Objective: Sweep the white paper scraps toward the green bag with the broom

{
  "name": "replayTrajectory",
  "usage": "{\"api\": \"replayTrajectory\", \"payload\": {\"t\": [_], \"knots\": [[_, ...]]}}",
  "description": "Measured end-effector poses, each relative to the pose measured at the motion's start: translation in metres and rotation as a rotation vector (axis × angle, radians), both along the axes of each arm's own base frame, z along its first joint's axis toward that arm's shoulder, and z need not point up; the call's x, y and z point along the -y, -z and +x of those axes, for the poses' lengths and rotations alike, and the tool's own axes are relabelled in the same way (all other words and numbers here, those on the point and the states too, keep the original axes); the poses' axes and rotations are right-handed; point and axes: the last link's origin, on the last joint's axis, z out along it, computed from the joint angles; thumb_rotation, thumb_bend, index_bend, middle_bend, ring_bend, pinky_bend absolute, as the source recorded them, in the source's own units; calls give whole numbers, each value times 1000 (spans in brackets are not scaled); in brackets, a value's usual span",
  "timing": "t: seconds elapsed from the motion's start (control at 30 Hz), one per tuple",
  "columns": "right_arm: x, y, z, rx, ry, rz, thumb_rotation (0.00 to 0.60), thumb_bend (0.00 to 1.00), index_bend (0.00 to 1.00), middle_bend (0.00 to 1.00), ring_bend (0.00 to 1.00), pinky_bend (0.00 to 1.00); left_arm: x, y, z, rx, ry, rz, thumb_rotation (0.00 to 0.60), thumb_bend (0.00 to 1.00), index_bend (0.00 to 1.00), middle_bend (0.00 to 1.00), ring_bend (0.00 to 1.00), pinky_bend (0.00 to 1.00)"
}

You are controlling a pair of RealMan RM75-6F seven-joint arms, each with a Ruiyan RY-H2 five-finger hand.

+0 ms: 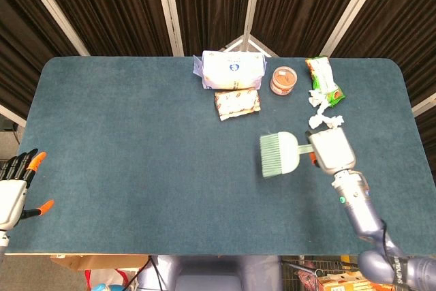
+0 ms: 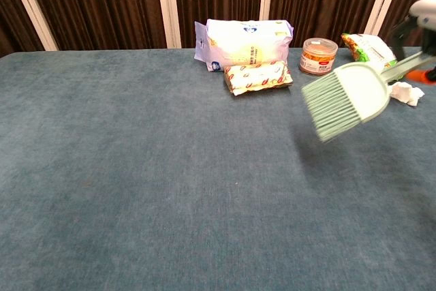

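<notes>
Dark curtains with pale uprights behind; blue-green felt table (image 1: 136, 168) filling both views.

Right hand (image 1: 330, 150) over the table at about 4 o'clock from centre in the head view, fingers closed around the handle of the green broom (image 1: 278, 154). Broom head sticking out toward 9 o'clock from the hand, bristles at the far end. In the chest view, broom (image 2: 347, 100) raised off the cloth, tilted, bristles lowest, shadow on the felt beneath. Only an edge of the right hand (image 2: 424, 20) showing there, top right corner.

White paper scraps (image 1: 323, 121) on the table just past the hand at 12 o'clock, apart from the broom; a second small scrap (image 1: 316, 99) further toward 12, touching the green bag (image 1: 323, 80). Green bag flat near the far edge, at about 1 o'clock from table centre. In the chest view, scraps (image 2: 407, 92) partly hidden behind the broom handle.

Left hand (image 1: 15, 189) off the near-left corner at 8 o'clock, fingers spread, holding nothing.

Also at 12 o'clock: white pouch (image 1: 231, 69), wrapped snack pack (image 1: 237, 103) just in front of it, round tub (image 1: 283, 80) between pouch and green bag.
</notes>
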Motion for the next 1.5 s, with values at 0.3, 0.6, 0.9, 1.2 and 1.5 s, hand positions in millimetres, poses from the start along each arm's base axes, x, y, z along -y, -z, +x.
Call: {"api": "replayTrajectory", "payload": {"t": [0.3, 0.6, 0.9, 1.2, 1.5], "knots": [[-17, 57, 24, 64, 2, 106, 600, 661, 879, 1000, 1000, 972, 0, 1, -3, -12, -8, -8, 600, 0, 0, 0, 0, 0], [-19, 90, 23, 19, 27, 132, 600, 479, 321, 1000, 967, 908, 0, -1, -5, -24, -19, -8, 600, 0, 0, 0, 0, 0], [-23, 78, 1, -95, 31, 70, 600, 331, 0, 974, 934, 878, 1, -1, -5, -28, -19, -6, 600, 0, 0, 0, 0, 0], [-36, 54, -30, -124, 82, 32, 600, 322, 0, 500, 441, 518, 1, -1, -5, -32, -21, 1, 600, 0, 0, 0, 0, 0], [-68, 14, -59, 40, 93, -33, 600, 322, 0, 0, 0, 61, 0, -3, -6, -44, -10, 18, 600, 0, 0, 0, 0, 0]]}}
